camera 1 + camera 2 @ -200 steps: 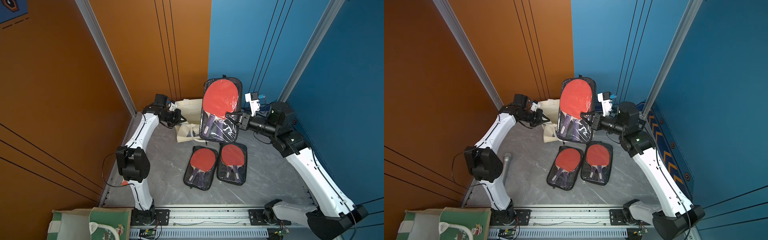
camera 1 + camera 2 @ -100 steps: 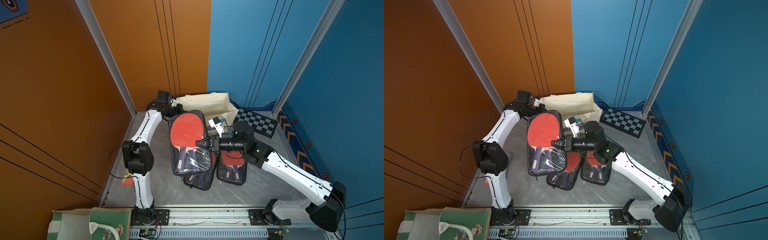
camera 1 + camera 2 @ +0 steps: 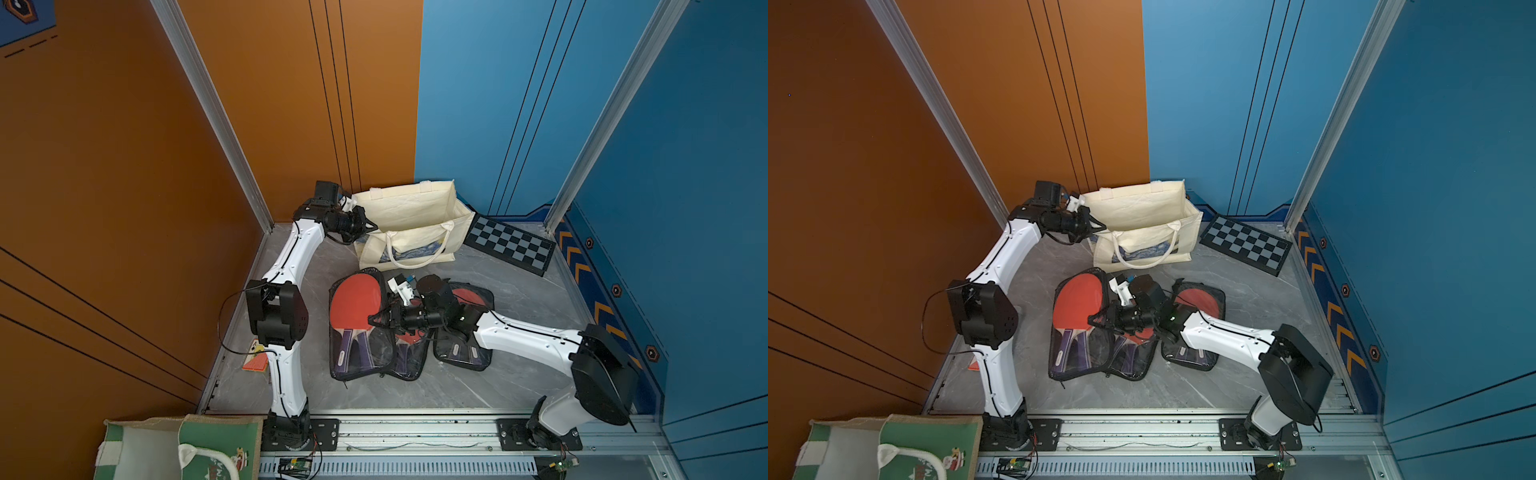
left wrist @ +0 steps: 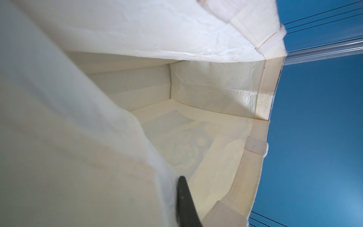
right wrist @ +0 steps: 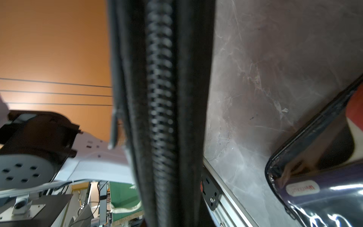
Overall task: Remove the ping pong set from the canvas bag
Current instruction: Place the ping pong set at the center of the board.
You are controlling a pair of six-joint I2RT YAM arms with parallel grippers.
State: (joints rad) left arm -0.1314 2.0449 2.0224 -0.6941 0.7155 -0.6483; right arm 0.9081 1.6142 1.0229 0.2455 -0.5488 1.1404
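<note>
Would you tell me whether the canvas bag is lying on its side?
No, in a top view the canvas bag stands upright with its mouth open.

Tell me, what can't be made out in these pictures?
Middle ping pong set: mostly under the held ping pong set and right arm, both top views.
Right tool: right wrist view shows only blurred zipper.
Left tool: left wrist view, canvas bag fabric covers all but one finger.
Green tote: cut by top views' bottom edge.
</note>
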